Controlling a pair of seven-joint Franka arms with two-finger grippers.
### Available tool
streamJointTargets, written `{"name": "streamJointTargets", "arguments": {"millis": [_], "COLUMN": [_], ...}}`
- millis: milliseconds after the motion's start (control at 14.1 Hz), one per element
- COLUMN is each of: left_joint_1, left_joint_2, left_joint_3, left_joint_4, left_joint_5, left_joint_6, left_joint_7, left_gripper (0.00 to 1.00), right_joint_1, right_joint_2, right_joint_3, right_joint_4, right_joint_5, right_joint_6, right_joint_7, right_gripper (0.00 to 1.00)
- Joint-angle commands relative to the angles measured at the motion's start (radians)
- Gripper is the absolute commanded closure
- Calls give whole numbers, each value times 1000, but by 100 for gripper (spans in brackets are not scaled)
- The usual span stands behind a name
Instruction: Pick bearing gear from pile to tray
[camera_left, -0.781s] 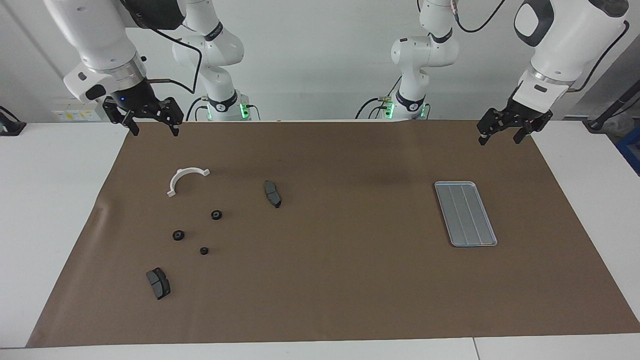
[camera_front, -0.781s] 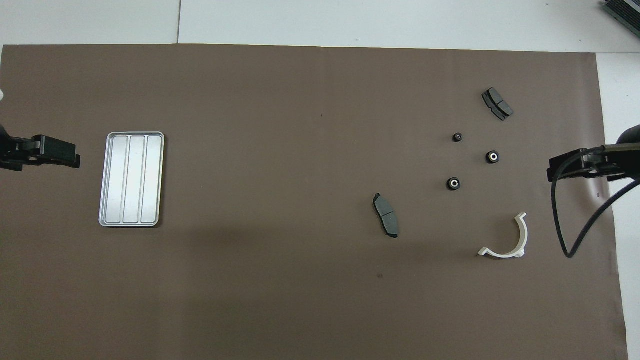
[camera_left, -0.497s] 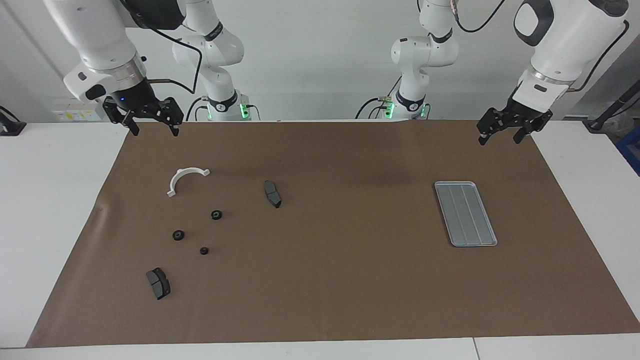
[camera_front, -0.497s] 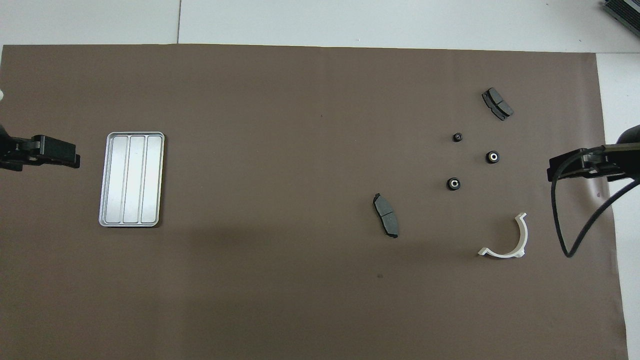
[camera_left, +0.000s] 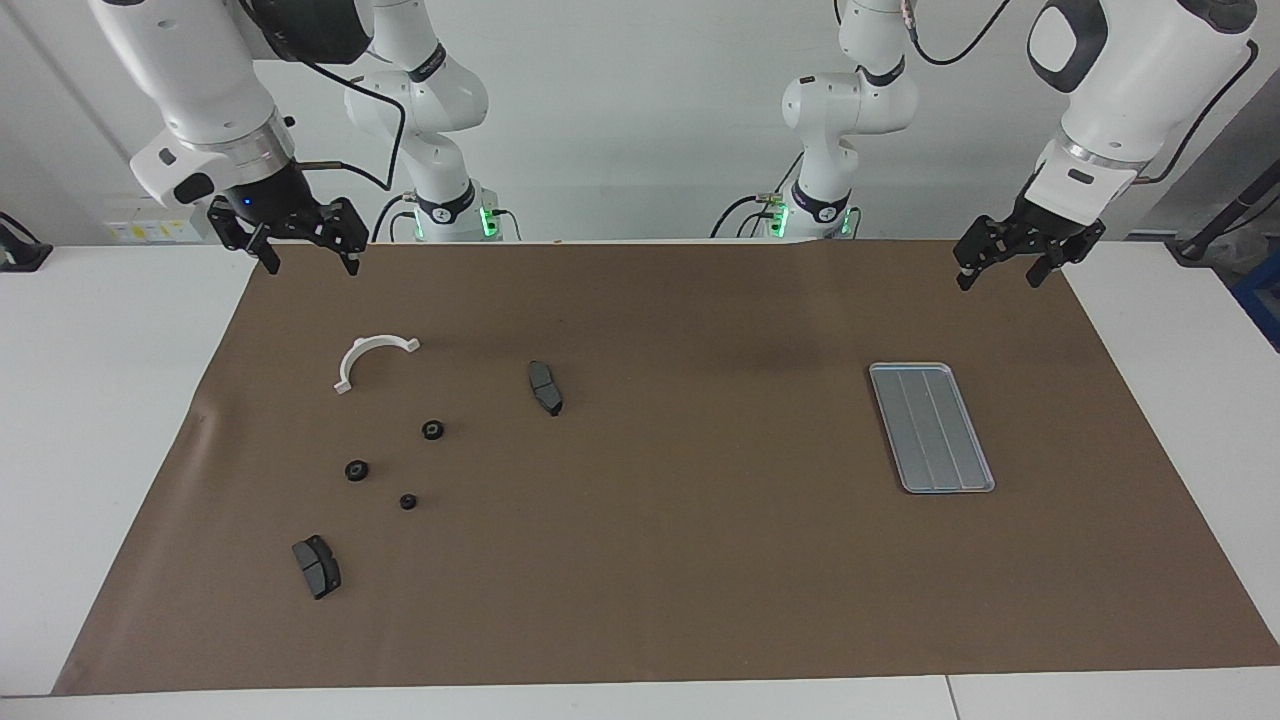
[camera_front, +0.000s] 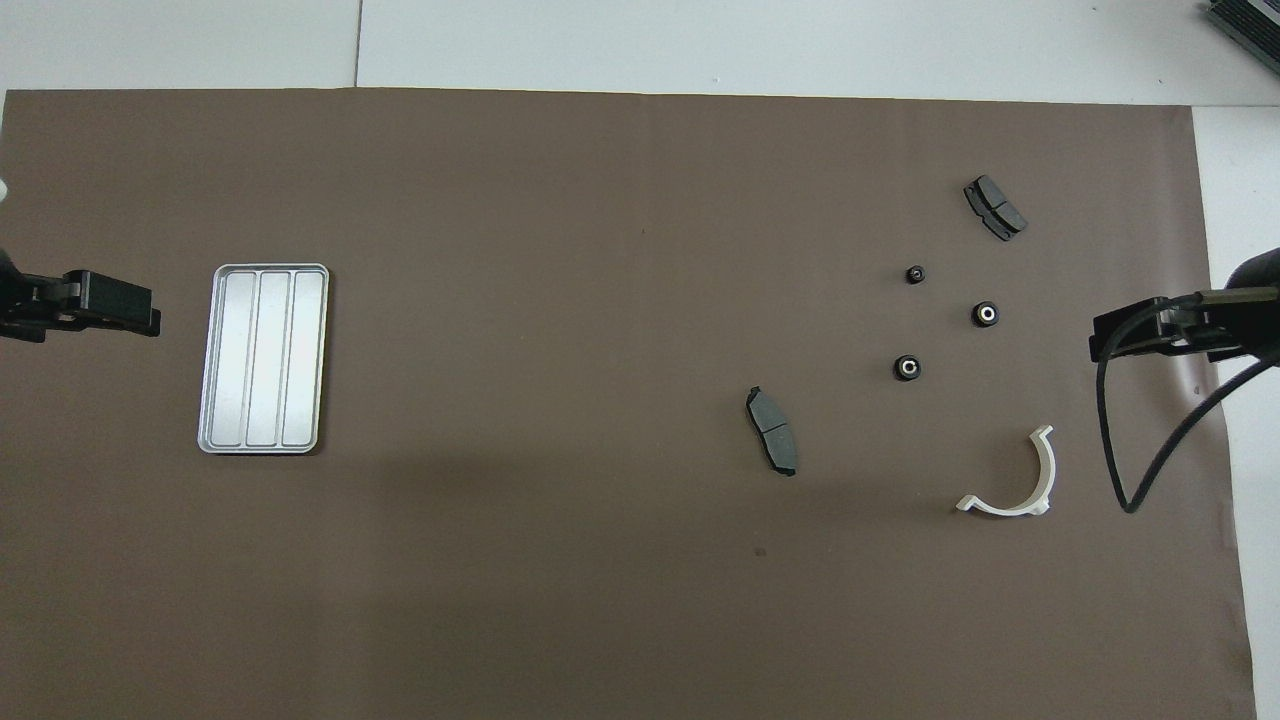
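The pile lies toward the right arm's end of the brown mat. It holds three small black rings (camera_left: 432, 430) (camera_left: 356, 470) (camera_left: 408, 501), two dark grey brake-pad pieces (camera_left: 545, 387) (camera_left: 317, 566) and a white half-ring bracket (camera_left: 372, 358). In the overhead view the rings (camera_front: 907, 368) (camera_front: 985, 314) (camera_front: 915, 274) lie between the bracket (camera_front: 1015, 480) and one pad (camera_front: 994, 208). The silver tray (camera_left: 931, 427) (camera_front: 264, 358) lies empty toward the left arm's end. My right gripper (camera_left: 309, 266) (camera_front: 1110, 340) hangs open and empty over the mat's edge beside the pile. My left gripper (camera_left: 998, 280) (camera_front: 130, 308) hangs open and empty over the mat beside the tray.
The brown mat (camera_left: 700, 560) covers most of the white table (camera_left: 100, 400). A black cable (camera_front: 1150, 450) loops down from the right arm near the bracket. A wide stretch of bare mat separates the pile from the tray.
The right gripper has shifted very slightly downward. The left gripper and all the parts have not moved.
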Motion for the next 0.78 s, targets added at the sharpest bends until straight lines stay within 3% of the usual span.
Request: {"name": "streamJointTargets", "arguments": {"millis": [0,213,710], "left_joint_1": [8,10,8], "left_joint_2": [-29,-31,-31], "left_joint_3": [-3,-3,-3], "left_joint_4": [-32,-32,-32], "left_joint_5": [-11,-11,-11], "left_joint_6": [9,9,9], "left_joint_7": [10,10,10], "left_gripper": [0,0,0], "right_joint_1": [-7,-25,-99], "right_joint_2": [-50,-12,241], "right_joint_3": [3,2,2], "right_joint_4": [-92,-127,-129], "right_joint_5": [13,13,36], "right_joint_6": [89,173,425], "right_joint_7": [1,-57,-342], "right_gripper": [0,0,0]}}
